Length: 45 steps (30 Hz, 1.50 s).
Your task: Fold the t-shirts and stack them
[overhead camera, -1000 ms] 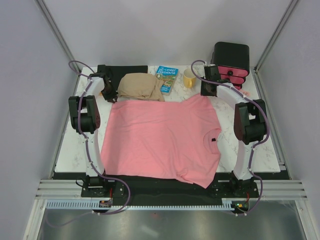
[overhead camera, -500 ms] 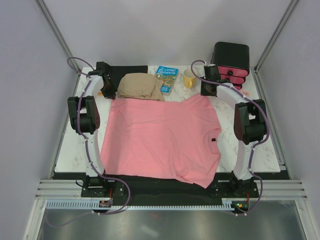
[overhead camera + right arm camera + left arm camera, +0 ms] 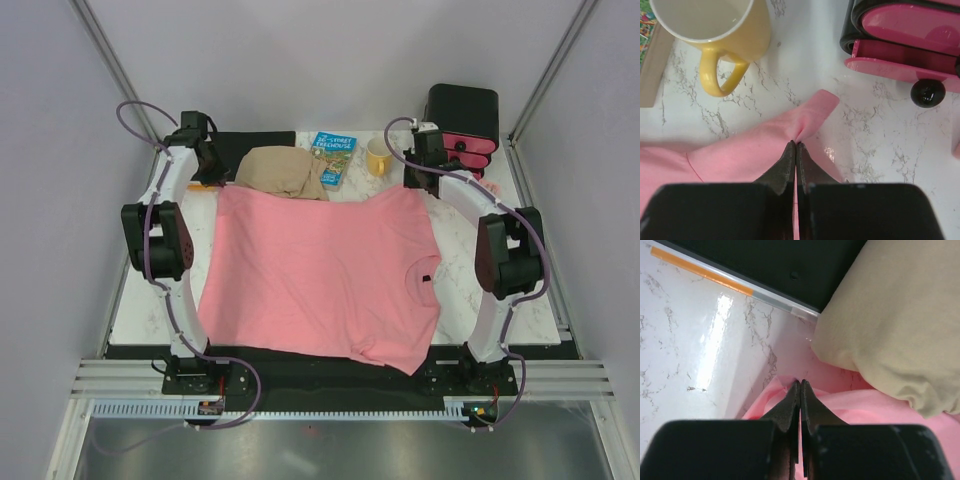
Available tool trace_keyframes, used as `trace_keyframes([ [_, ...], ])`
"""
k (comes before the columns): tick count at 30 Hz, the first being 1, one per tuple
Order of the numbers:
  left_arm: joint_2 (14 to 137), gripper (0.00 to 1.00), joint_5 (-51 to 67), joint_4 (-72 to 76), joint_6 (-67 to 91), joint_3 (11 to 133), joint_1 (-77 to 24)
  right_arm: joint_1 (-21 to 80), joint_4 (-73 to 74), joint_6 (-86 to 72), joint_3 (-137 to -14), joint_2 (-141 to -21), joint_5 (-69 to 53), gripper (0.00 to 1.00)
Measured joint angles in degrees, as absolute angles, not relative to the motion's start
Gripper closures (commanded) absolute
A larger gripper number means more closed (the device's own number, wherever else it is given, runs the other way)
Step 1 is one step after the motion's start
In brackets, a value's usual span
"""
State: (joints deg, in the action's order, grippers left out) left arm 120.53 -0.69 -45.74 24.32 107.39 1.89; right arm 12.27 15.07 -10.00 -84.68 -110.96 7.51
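my left pincer [image 3: 800, 383] and right pincer [image 3: 795, 144] are each clamped shut on a far corner of the pink t-shirt [image 3: 320, 270] spread across the worktop [image 3: 690, 340], so i'd lift both evenly, keeping the edge taut.

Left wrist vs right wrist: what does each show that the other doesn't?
Left wrist only: folded beige cloth bundle, black mat edge, left gripper. Right wrist only: yellow ceramic mug, black box with pink drawer fronts, right gripper. Both: salmon-pink thin-cloth t-shirt pinched in shut jaws, white marble table.
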Motion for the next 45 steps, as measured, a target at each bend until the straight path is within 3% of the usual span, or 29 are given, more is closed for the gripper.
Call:
trace_keyframes([
  [10,116.18,0.98,1.41,-45.67,24.25,102.24,1.91,12.75,19.05,-9.58,-84.25,-106.65,6.31,1.00],
  [18,116.20,0.98,2.61,-46.50,23.92,100.86,1.91,13.08,28.51,-11.46,-83.05,-108.64,6.87,0.94],
  [20,116.20,0.98,3.01,-46.65,23.81,100.86,1.91,13.08,30.50,-12.16,-82.94,-110.34,6.96,0.82],
  [22,116.20,0.98,3.20,-46.65,23.62,100.95,1.89,13.08,31.92,-12.95,-82.37,-111.81,7.16,0.62],
  [24,116.22,0.98,3.40,-46.68,23.46,100.99,1.89,13.08,33.15,-13.56,-81.56,-112.75,7.49,0.59],
  [27,116.25,0.98,3.51,-46.68,23.24,100.99,1.91,13.13,33.89,-14.02,-80.95,-112.86,8.45,0.44],
  [38,116.36,0.98,3.62,-46.68,22.90,100.99,1.91,13.13,28.69,-13.67,-84.82,-112.79,11.62,0.43],
  [41,116.42,0.98,3.62,-46.68,22.83,100.99,1.91,13.15,26.87,-13.41,-87.31,-112.92,11.22,0.35],
  [45,116.64,0.98,3.62,-46.68,22.81,101.12,1.91,13.13,24.58,-13.02,-90.56,-114.30,9.78,0.36],
])
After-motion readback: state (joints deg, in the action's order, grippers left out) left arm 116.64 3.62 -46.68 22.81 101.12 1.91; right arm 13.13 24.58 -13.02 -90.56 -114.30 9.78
